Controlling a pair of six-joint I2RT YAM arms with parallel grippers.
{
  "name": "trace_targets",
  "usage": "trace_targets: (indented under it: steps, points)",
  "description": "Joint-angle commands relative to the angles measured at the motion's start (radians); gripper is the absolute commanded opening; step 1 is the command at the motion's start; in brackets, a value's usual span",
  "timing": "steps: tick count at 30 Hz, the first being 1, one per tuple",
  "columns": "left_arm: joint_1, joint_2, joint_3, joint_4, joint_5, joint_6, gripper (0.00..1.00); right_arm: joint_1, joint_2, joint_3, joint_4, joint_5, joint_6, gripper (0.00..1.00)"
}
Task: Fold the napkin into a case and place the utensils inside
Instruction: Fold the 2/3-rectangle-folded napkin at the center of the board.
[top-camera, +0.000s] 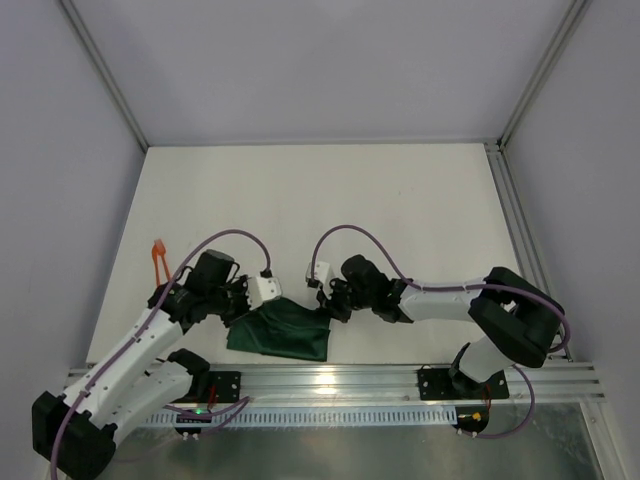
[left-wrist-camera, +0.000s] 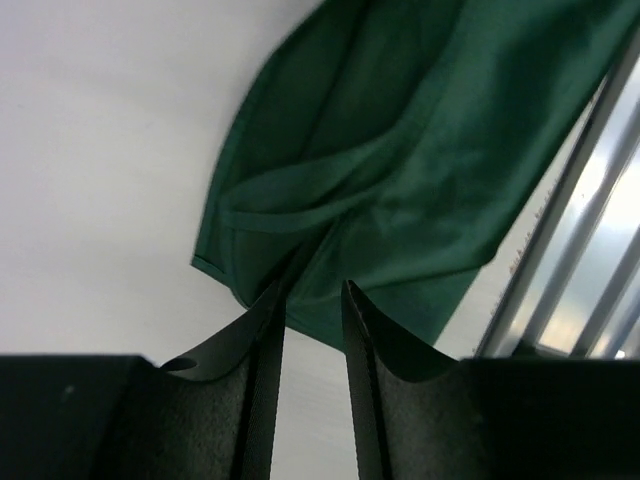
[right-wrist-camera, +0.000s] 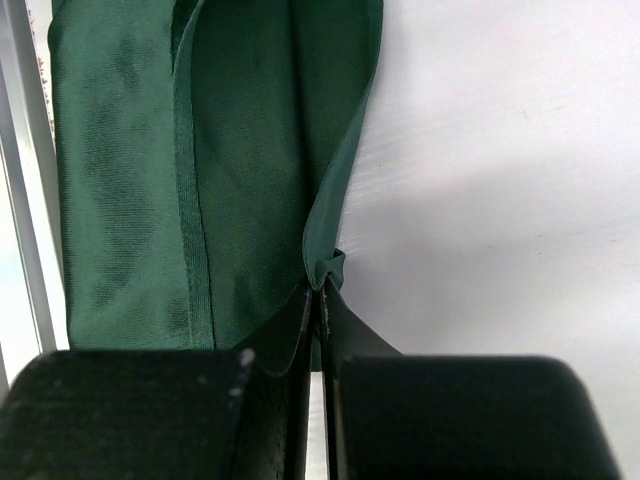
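Note:
The napkin (top-camera: 283, 335) is a dark green cloth, bunched in loose folds near the table's front edge. My right gripper (top-camera: 333, 306) is at its right corner. In the right wrist view the right gripper (right-wrist-camera: 322, 292) is shut on a pinched bit of the napkin's (right-wrist-camera: 240, 150) hem. My left gripper (top-camera: 238, 310) is at the cloth's left corner. Its jaws (left-wrist-camera: 312, 290) stand a narrow gap apart, with the napkin's (left-wrist-camera: 400, 150) edge at the fingertips and table showing between them. Two orange utensils lie far left, apart from both grippers.
An aluminium rail (top-camera: 400, 380) runs along the near edge right beside the napkin; it shows as the rail (left-wrist-camera: 580, 250) and the rail (right-wrist-camera: 25, 150) in the wrist views. Grey walls and frame posts bound the white table (top-camera: 330, 200).

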Motion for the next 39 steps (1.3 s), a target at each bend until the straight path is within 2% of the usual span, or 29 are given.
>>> trace_targets:
  steps: [1,10,15,21,27,32,39]
  points:
    - [0.006,0.001,-0.026,-0.188,0.077,0.165,0.32,0.004,0.012,0.018,0.059,0.009,0.007,0.04]
    - [0.000,0.023,-0.214,0.103,-0.050,0.228,0.33,0.003,0.032,0.026,0.077,0.018,0.022,0.04]
    - [-0.005,0.110,-0.296,0.260,-0.151,0.283,0.31,0.001,0.041,0.023,0.094,0.024,0.033,0.04]
    - [-0.005,0.159,-0.321,0.523,-0.216,0.279,0.29,-0.003,0.036,0.035,0.104,0.061,0.030,0.04]
    - [-0.004,0.358,-0.252,0.703,-0.265,0.299,0.26,-0.013,0.018,0.036,0.110,0.139,0.042,0.04]
    - [0.003,0.492,-0.189,0.728,-0.257,0.303,0.23,-0.014,-0.030,0.029,0.084,0.142,0.048,0.04]
    - [0.049,0.437,-0.080,0.671,-0.208,0.261,0.30,-0.014,-0.041,-0.023,0.154,0.110,0.152,0.04]
